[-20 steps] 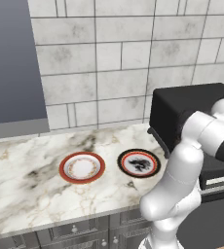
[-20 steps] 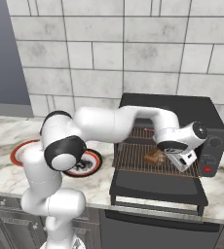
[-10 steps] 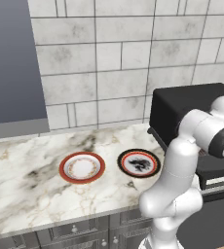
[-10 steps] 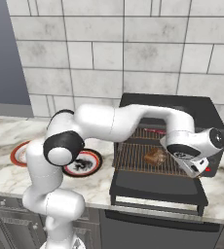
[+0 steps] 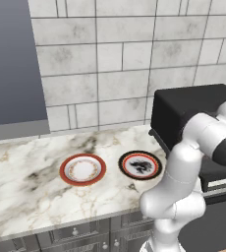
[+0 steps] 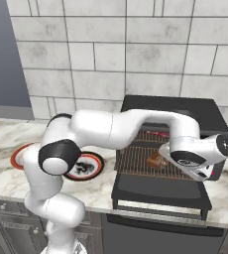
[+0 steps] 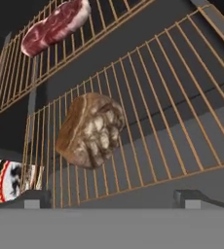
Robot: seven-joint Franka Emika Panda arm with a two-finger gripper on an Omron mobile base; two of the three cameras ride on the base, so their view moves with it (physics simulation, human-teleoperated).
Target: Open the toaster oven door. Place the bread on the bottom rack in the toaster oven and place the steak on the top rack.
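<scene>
The toaster oven (image 6: 171,106) stands with its door (image 6: 160,189) folded down flat in front. On the bottom rack (image 7: 177,107) lies the brown crusty bread (image 7: 90,129), also seen as the bread (image 6: 154,159) from the right base. Above it, the red steak (image 7: 55,26) rests on the top rack (image 7: 16,73). My gripper (image 7: 114,199) is open and holds nothing. It sits just in front of the bread and a little back from it. The arm's wrist (image 6: 195,153) hangs over the right part of the open door.
On the marble counter left of the oven are a red-rimmed plate (image 5: 82,169) and a black-rimmed plate (image 5: 140,165), both bare. The black-rimmed plate (image 7: 4,180) also peeks in at the hand view's lower left. A tiled wall runs behind the counter.
The hand has drawn back to the right, away from the bread, with its jaws open. Bread and steak have stayed on their racks.
</scene>
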